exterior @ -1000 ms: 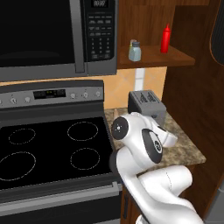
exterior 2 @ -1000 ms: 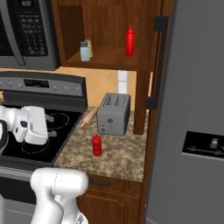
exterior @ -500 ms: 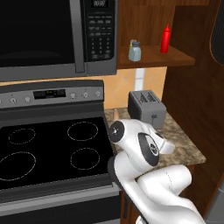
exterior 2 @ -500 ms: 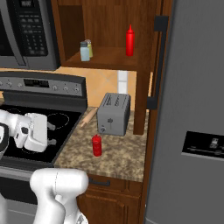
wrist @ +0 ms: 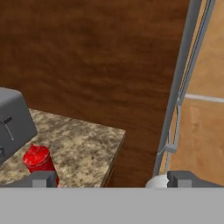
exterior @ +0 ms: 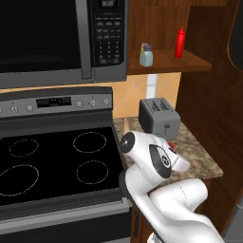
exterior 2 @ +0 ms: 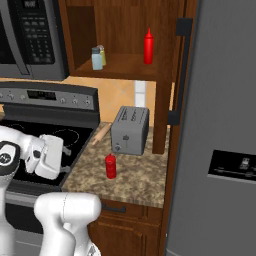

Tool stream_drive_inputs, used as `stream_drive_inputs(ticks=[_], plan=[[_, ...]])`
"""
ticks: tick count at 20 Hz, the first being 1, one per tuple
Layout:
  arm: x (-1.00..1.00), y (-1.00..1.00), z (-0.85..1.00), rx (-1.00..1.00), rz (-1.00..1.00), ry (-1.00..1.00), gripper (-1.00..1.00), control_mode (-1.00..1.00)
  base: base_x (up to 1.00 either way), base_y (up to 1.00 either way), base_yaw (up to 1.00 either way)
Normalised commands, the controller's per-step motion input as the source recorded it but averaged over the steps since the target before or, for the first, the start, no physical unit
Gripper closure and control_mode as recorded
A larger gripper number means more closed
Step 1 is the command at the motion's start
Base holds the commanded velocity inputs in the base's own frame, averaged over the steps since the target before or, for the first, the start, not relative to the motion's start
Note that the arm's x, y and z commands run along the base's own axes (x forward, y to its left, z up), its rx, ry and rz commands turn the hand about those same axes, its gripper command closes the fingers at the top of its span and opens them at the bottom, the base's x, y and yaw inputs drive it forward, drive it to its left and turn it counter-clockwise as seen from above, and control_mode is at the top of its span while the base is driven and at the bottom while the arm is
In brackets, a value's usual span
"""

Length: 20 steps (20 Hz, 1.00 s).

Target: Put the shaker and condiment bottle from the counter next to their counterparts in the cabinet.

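The stubby red condiment bottle stands upright on the granite counter, in front of the toaster. In the hand view the condiment bottle sits low at the left, just beyond my left fingertip. My gripper is open, with nothing between its fingertips. Its white hand hovers over the stove's right edge, left of the bottle and apart from it. On the cabinet shelf the pale blue shaker stands next to a yellowish shaker. A slim red bottle stands further right.
A grey toaster stands at the back of the counter, a wooden rolling pin to its left. The black stovetop and microwave lie to the left. A grey fridge walls off the right side.
My hand has moved a little down and to the right, from over the stove toward the counter. The condiment bottle and the things on the shelf have stayed put.
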Motion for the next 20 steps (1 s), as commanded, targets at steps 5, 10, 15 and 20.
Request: stream_drive_inputs(ticks=[5,10,15,20], plan=[[0.00,0.00,-0.29,0.00,-0.08,0.02,-1.00,-1.00,0.00,0.00,0.00],[0.12,0.00,-0.11,0.00,-0.03,0.00,-1.00,-1.00,0.00,0.00,0.00],[0.29,-0.01,-0.04,0.00,-0.01,0.02,-1.00,-1.00,0.00,0.00,0.00],[0.21,-0.11,-0.21,0.00,-0.01,0.08,-1.00,-1.00,0.00,0.00,0.00]])
